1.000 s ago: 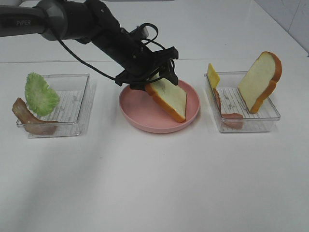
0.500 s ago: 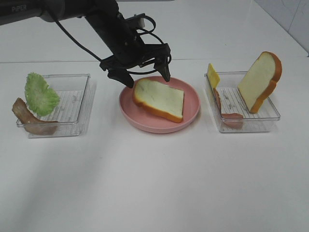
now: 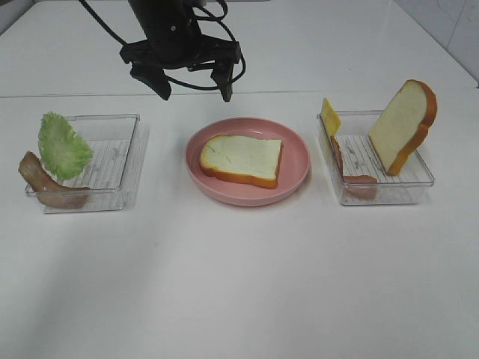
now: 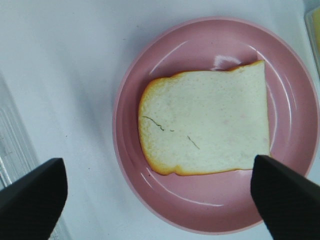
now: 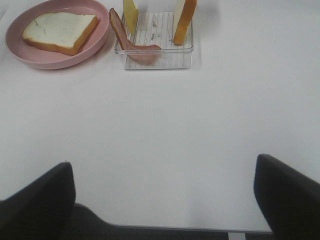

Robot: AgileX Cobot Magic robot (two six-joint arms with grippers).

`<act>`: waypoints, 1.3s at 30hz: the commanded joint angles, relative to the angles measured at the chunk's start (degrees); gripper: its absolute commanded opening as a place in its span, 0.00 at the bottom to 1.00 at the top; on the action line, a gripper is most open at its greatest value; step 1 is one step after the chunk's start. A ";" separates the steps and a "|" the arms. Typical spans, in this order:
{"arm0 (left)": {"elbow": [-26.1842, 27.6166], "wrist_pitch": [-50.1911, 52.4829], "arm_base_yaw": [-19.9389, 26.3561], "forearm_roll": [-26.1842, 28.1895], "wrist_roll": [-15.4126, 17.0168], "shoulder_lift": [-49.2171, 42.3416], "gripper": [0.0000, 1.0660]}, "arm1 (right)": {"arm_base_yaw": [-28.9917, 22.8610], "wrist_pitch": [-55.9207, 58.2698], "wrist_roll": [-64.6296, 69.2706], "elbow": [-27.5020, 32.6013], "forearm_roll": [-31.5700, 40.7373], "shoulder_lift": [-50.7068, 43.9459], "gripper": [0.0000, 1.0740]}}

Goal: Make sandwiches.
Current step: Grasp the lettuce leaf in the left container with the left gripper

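One white bread slice (image 3: 241,159) with an orange-brown crust lies flat on the pink plate (image 3: 296,176); the left wrist view looks straight down on this slice (image 4: 205,125). My left gripper (image 3: 193,93) hangs open above the plate's far left rim, holding nothing. A second bread slice (image 3: 402,126) leans upright in the right tray (image 3: 404,187), with yellow cheese (image 3: 329,117) and a ham slice (image 3: 352,168). Green lettuce (image 3: 63,146) and brown bacon (image 3: 45,183) rest at the left tray (image 3: 112,161). My right gripper (image 5: 162,200) is open over the near table, outside the high view.
The white table (image 3: 239,284) stretches bare in front of the plate and both trays. A cable loops off the left arm above the plate's far side.
My left gripper let go of the bread slice, which dropped flat onto the plate. It opened wide, then rose and drew back toward the far left.
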State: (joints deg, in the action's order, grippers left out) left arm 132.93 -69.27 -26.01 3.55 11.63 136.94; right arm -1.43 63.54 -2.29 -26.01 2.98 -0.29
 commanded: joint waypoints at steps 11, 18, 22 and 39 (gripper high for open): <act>0.34 -6.02 -0.29 -1.26 -1.20 -1.95 0.86 | 0.06 -0.29 -0.29 0.11 -0.06 -1.20 0.88; -2.64 -6.02 2.75 -4.18 -3.09 -7.62 0.86 | 0.06 -0.29 -0.29 0.11 -0.06 -1.20 0.88; -7.28 -6.02 6.02 -4.58 -4.01 -11.40 0.86 | 0.06 -0.29 -0.29 0.11 -0.06 -1.20 0.88; -18.51 -6.02 22.40 -4.76 -9.22 -15.99 0.86 | 0.06 -0.29 -0.29 0.11 -0.06 -1.20 0.88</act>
State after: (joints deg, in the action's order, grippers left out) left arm 114.82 -69.73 -4.07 -1.26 2.98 120.55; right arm -1.43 63.54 -2.29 -26.01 2.98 -0.29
